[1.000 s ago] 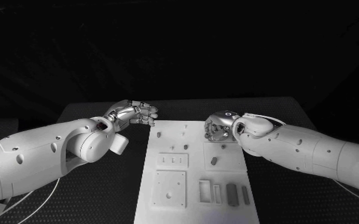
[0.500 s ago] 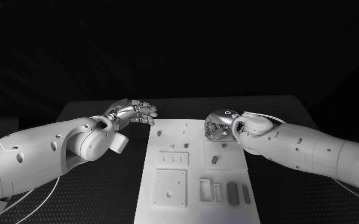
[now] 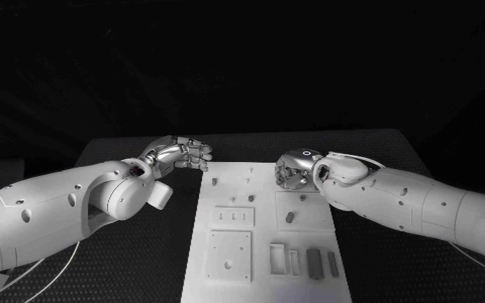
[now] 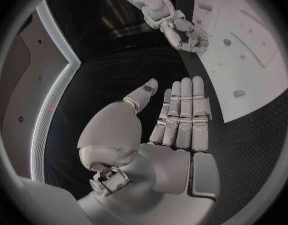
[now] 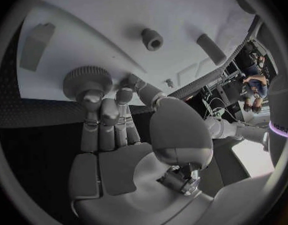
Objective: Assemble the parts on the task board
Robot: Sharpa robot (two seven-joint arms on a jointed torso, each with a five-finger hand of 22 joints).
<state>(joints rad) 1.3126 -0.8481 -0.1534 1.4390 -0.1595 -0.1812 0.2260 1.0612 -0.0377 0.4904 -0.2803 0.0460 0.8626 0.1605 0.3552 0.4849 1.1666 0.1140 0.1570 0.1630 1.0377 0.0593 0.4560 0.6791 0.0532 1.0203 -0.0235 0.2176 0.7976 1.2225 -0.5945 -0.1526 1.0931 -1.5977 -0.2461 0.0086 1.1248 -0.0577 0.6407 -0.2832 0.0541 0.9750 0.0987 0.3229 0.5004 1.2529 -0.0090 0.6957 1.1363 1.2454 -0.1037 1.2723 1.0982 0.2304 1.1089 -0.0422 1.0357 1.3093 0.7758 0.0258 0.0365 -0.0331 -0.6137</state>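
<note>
- Board [image 3: 265, 247]: lower centre of the head view.
- Knurled round part [image 5: 87, 81]: I judge it light, rigid, grippy at the rim; my right hand [image 5: 112, 130] fingers rest on it.
- Left hand [image 4: 175, 120]: fingers straight together, holding nothing.

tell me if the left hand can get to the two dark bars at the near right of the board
Probably yes, with a long reach. The left hand is open and holds nothing, off the task board at its far left corner. The dark bars lie uncovered, with the right hand farther up the board.
</note>
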